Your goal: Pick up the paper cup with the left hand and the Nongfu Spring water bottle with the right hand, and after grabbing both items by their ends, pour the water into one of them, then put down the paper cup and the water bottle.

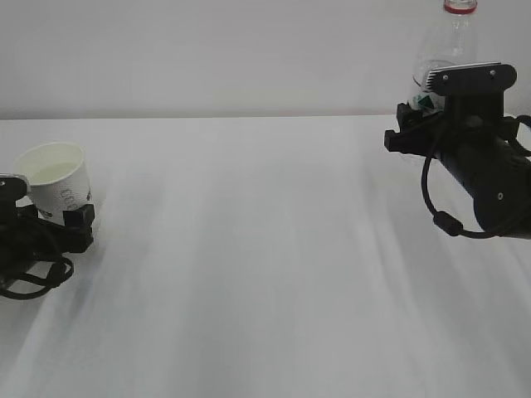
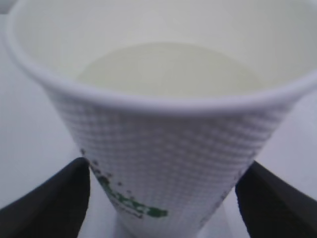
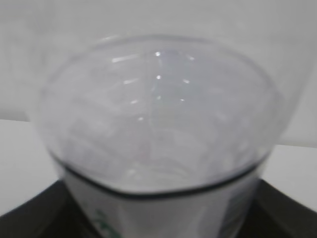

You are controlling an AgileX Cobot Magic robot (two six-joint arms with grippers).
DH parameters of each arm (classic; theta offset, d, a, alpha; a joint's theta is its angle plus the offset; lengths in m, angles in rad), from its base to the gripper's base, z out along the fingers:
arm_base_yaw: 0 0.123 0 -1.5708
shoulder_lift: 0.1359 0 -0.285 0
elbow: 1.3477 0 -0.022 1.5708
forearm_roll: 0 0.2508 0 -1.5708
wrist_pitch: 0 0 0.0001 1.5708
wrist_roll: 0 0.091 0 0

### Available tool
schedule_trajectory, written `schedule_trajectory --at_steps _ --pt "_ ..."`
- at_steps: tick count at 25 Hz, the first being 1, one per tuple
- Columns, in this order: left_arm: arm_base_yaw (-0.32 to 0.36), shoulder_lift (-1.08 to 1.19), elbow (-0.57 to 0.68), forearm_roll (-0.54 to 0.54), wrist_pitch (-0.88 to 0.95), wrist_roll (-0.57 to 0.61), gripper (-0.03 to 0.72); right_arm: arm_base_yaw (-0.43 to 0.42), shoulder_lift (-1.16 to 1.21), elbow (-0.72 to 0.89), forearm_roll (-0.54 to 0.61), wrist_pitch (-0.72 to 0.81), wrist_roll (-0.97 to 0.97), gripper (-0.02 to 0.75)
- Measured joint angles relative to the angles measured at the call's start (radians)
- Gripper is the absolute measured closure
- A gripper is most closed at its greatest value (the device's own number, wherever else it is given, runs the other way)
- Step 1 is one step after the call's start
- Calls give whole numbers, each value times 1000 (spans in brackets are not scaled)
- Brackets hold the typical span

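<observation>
The paper cup [image 1: 54, 178] [image 2: 163, 148], white with green print, stands at the far left with pale water [image 2: 168, 69] inside. My left gripper [image 1: 46, 203] [image 2: 163, 198] is open around its lower part, one black finger [image 2: 49, 203] on each side and a slim gap showing low down. At the far right the clear Nongfu Spring water bottle [image 1: 444, 46] [image 3: 158, 124] stands upright with its red neck ring at the top. My right gripper [image 1: 433, 104] [image 3: 158, 208] is shut on it at label height, dark fingers [image 3: 44, 213] pressed to both sides. The bottle's base is hidden.
The white table [image 1: 265, 265] runs wide between the two arms, with a pale wall behind. Black cables [image 1: 33, 278] loop beside the left arm and another cable [image 1: 440, 215] hangs under the right arm.
</observation>
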Motion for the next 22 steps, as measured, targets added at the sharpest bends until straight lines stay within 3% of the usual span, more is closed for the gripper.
schedule_trajectory --at_steps 15,22 --pt "-2 -159 182 7 0 0 6 0 0 0 0 -1 0 208" --pt "-72 -264 249 22 0 0 6 0 0 0 0 -1 0 207"
